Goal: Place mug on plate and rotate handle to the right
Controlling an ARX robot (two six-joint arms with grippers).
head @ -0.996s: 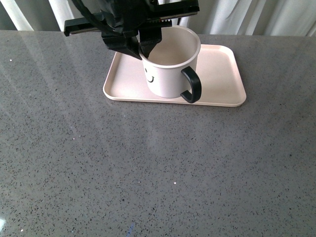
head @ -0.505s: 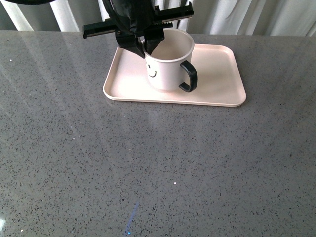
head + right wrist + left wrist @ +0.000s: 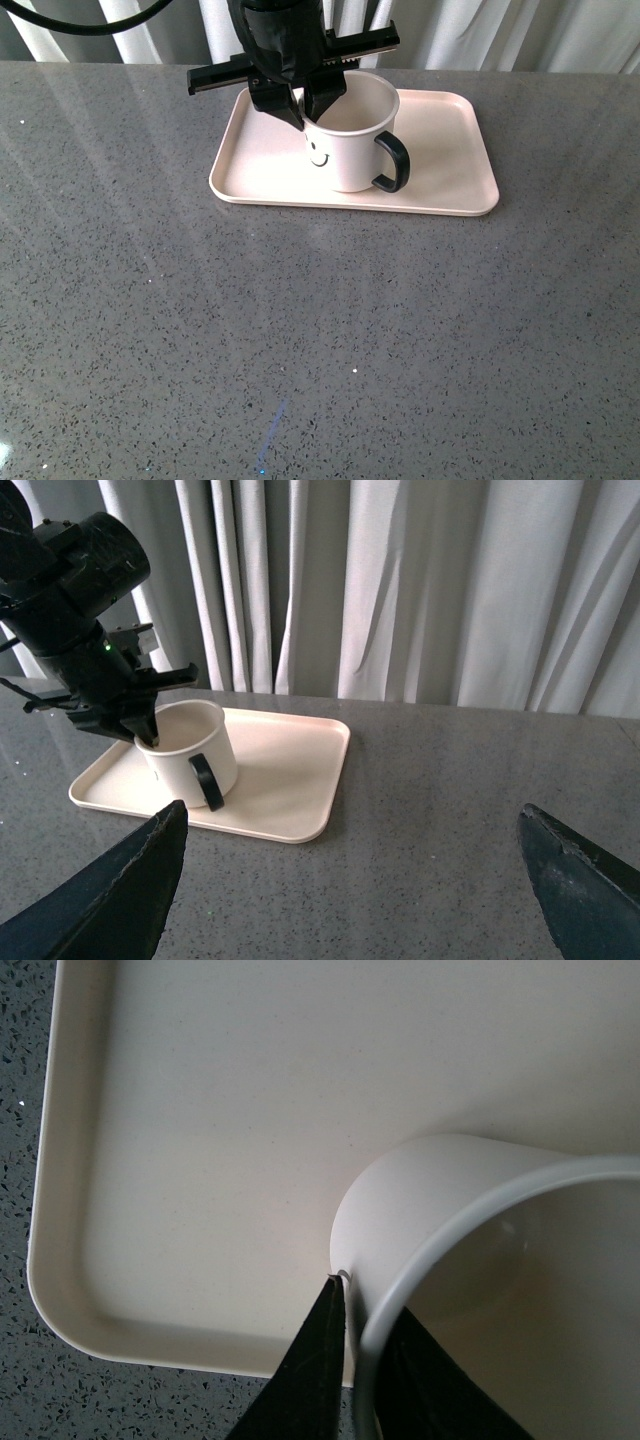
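**A:** Where was the mug (image 3: 350,140) in relation to the left gripper (image 3: 303,105)?

**B:** Directly under it. The gripper came down from above and was clamped on the mug's rim at the back-left side. One finger (image 3: 310,1380) was pressed against the outer wall and the other was inside the cup, with the rim pinched between them.

**A:** And where was the mug?

**B:** It stood upright on the plate (image 3: 440,150), about midway along its length and close to the near rim. From the front view its base appeared to rest on the plate's floor. The smiley face looked toward the front and a little left.

**A:** What about the handle (image 3: 393,162)?

**B:** It stuck out to the right, turned slightly toward the camera, on the side of the mug away from the gripper's fingers.

**A:** And the right gripper (image 3: 350,820)?

**B:** It showed only in its own wrist view. Its fingers were spread wide with nothing between them, above the grey speckled table (image 3: 300,330) and well apart from the plate. Pale curtains (image 3: 400,580) hung behind.
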